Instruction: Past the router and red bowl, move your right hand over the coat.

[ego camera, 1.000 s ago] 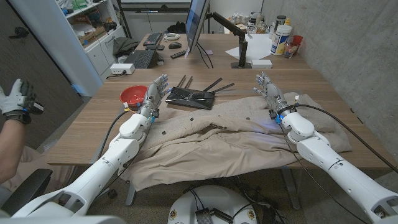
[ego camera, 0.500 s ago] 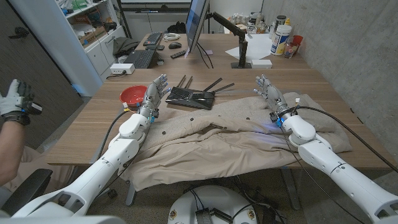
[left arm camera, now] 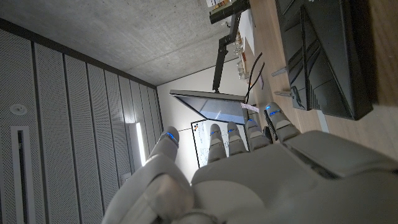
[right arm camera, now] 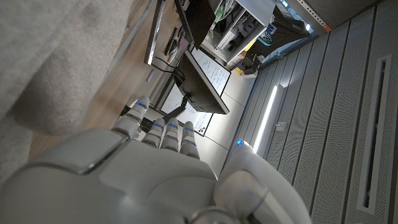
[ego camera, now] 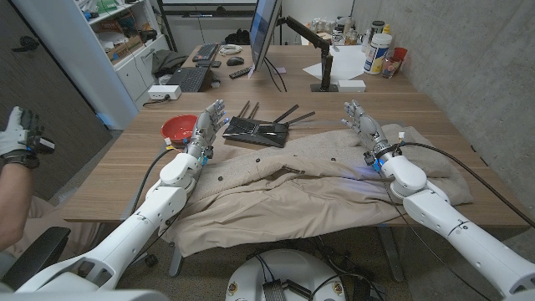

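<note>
A beige coat (ego camera: 318,184) lies spread over the near half of the table and hangs over the front edge. The black router (ego camera: 259,130) with its antennas sits just beyond the coat's left part, and the red bowl (ego camera: 179,128) stands to its left. My right hand (ego camera: 365,129) stands open, fingers apart and pointing away, above the coat's far right edge; the coat (right arm camera: 43,56) shows beside it in the right wrist view. My left hand (ego camera: 207,127) is open too, raised between the bowl and the router (left arm camera: 329,56).
A monitor (ego camera: 264,33) on a stand, a keyboard (ego camera: 188,79), a remote (ego camera: 240,73), a monitor arm (ego camera: 322,67) and bottles (ego camera: 379,52) stand at the back. A person's gloved hand (ego camera: 17,134) shows at the left edge.
My left hand has held still; my right has shifted slightly. The person's gloved hand at the left edge has turned slightly.
</note>
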Robot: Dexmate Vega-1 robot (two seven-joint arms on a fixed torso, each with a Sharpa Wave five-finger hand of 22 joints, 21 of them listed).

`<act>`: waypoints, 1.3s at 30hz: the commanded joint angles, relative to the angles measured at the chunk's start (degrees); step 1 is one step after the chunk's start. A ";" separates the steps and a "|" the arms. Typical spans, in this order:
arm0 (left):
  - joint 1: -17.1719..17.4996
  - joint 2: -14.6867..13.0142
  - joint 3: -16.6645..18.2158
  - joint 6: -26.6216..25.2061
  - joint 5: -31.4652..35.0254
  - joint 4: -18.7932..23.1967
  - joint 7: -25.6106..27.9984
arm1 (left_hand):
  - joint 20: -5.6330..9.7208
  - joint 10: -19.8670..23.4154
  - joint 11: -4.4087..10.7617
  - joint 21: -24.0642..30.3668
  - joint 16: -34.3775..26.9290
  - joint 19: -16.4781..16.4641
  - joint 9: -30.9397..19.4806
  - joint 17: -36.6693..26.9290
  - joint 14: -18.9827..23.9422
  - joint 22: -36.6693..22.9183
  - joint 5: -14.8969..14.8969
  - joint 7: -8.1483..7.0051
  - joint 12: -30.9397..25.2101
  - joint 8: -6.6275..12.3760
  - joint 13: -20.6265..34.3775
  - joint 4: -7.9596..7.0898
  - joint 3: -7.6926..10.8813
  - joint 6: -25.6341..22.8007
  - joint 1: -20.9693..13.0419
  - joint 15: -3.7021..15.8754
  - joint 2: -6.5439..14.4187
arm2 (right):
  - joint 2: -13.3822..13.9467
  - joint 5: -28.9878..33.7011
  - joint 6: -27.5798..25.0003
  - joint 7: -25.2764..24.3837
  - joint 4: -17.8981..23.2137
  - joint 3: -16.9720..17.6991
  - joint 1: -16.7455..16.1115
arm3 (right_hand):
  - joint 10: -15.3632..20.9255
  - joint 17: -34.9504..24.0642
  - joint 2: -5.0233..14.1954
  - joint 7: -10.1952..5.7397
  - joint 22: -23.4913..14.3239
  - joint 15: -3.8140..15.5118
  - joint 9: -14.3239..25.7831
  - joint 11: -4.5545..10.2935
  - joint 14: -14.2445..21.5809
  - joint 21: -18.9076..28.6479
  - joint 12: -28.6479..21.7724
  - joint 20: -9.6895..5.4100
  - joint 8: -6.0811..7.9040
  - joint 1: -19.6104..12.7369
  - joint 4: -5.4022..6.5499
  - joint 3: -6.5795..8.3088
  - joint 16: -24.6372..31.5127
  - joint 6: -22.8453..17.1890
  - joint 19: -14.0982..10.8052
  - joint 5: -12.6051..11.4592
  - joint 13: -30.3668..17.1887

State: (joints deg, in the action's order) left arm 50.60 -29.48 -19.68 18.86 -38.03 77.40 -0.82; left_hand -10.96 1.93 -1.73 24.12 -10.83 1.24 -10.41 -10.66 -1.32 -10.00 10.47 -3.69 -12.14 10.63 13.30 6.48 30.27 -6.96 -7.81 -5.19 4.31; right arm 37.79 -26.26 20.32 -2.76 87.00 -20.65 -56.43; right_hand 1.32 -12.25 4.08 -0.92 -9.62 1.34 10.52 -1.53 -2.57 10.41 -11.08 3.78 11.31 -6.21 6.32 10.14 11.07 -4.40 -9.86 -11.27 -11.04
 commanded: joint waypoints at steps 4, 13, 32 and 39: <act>0.08 -0.04 0.05 -0.01 0.02 0.11 0.12 | -0.32 -0.27 -0.48 -0.42 -0.28 -0.37 -0.19 -0.17 -0.23 -0.13 0.20 -0.05 -0.42 0.27 -0.01 0.00 0.32 -0.41 0.16 -0.43 -0.06 | 1.92 1.95 -0.41 -1.04 2.58 0.59 -1.62 | 0.27 0.04 -0.32 -0.23 -0.13 0.09 0.24 0.03 -0.46 0.20 -0.44 0.06 0.06 0.31 -0.28 -0.11 0.31 -0.42 0.11 -0.48 -0.24; 0.07 -0.01 0.00 0.02 0.11 0.12 0.17 | -0.27 -0.25 -0.43 -0.57 -0.29 -0.46 -0.19 -0.17 -0.23 -0.14 0.20 -0.03 -0.45 0.34 -0.08 0.01 0.34 -0.59 0.21 -0.41 -0.06 | 3.18 3.21 0.36 -1.61 4.39 1.32 -3.14 | 0.27 0.08 -0.36 -0.24 -0.12 0.13 0.24 -0.05 -0.50 0.22 -0.43 0.14 0.05 0.37 -0.29 -0.14 0.33 -0.46 0.15 -0.48 -0.24; 0.08 -0.01 0.04 -0.05 0.16 0.10 0.39 | -0.22 -0.24 -0.32 -0.98 -0.28 -0.59 -0.19 -0.16 -0.24 -0.15 0.19 0.06 -0.50 0.37 -0.25 0.04 0.40 -0.79 0.31 -0.44 -0.07 | 4.75 6.00 1.15 -2.25 6.38 2.17 -4.73 | 0.83 0.22 -0.71 -0.27 -0.11 0.12 0.24 -0.21 -0.57 0.13 -0.62 0.50 0.00 0.35 -0.50 -0.27 0.34 -0.48 0.57 -0.45 -0.23; 0.09 0.01 0.07 0.04 0.16 0.08 0.41 | -0.26 -0.27 -0.42 -1.13 -0.29 -0.64 -0.20 -0.16 -0.23 -0.15 0.19 0.10 -0.50 0.36 -0.30 0.06 0.42 -0.80 0.34 -0.47 -0.07 | 5.74 7.16 0.20 -2.87 7.71 2.54 -5.52 | 0.78 0.27 -0.80 -0.28 -0.11 0.13 0.24 -0.26 -0.75 0.10 -0.59 0.40 -0.02 0.31 -0.58 -0.29 0.27 -0.47 0.71 -0.44 -0.23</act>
State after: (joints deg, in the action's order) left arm 50.69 -29.49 -19.63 18.90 -37.90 77.54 -0.46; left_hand -11.26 1.81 -1.84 23.05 -10.83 0.95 -10.54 -10.67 -1.32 -9.99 10.47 -3.38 -12.14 10.63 13.04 6.48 30.27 -7.27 -7.81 -5.19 4.31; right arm 42.13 -21.10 21.44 -4.74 92.89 -18.65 -60.81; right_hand 1.54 -11.99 3.86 -0.92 -9.62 1.66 10.52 -1.75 -2.88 10.41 -11.53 4.20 11.31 -5.99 5.93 9.73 11.07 -4.40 -9.45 -11.27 -11.04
